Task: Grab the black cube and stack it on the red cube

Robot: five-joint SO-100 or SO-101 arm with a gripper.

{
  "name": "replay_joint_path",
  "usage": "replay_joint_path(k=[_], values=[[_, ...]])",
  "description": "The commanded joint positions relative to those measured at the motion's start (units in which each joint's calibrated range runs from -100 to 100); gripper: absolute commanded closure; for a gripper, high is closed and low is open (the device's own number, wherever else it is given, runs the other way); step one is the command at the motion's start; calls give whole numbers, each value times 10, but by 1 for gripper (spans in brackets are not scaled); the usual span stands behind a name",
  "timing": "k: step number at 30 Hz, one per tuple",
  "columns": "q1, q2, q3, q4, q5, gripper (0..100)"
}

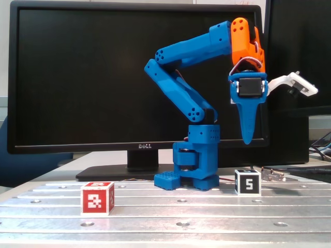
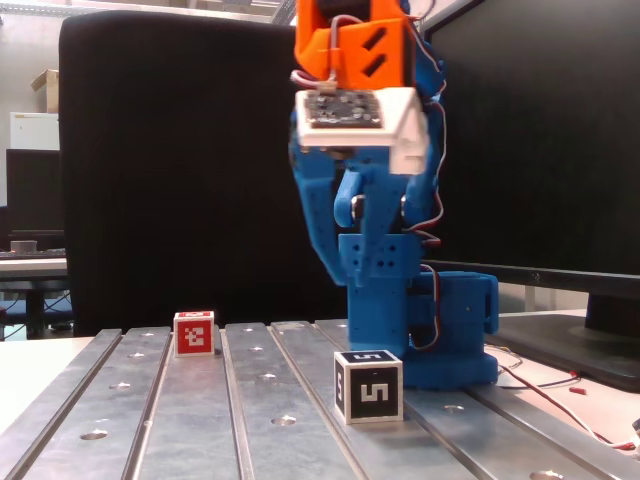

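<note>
The black cube point(image 1: 247, 181) with a white "5" stands on the metal table to the right of the blue arm base in a fixed view. It is nearest the camera in the other fixed view point(image 2: 368, 386). The red cube point(image 1: 97, 198) with a white pixel pattern stands apart at the front left; it also shows further back at the left point(image 2: 194, 333). My gripper point(image 1: 247, 139) points straight down, well above the black cube and not touching it. Its jaws look closed together into one tapered point, with nothing between them.
The blue arm base point(image 1: 195, 165) stands between the two cubes on the slotted aluminium table point(image 1: 181, 212). A black monitor point(image 1: 77, 77) stands behind it. Loose wires and a small connector point(image 1: 273, 174) lie to the right of the black cube.
</note>
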Motion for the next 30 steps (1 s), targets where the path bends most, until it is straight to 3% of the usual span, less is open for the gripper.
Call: replay_joint_path(k=[1,15,30], values=[[-13,-5,12,-18,-13,96],[-48,-12,61,-32,-26,96],[-64,-13,75,-32,-27,80]])
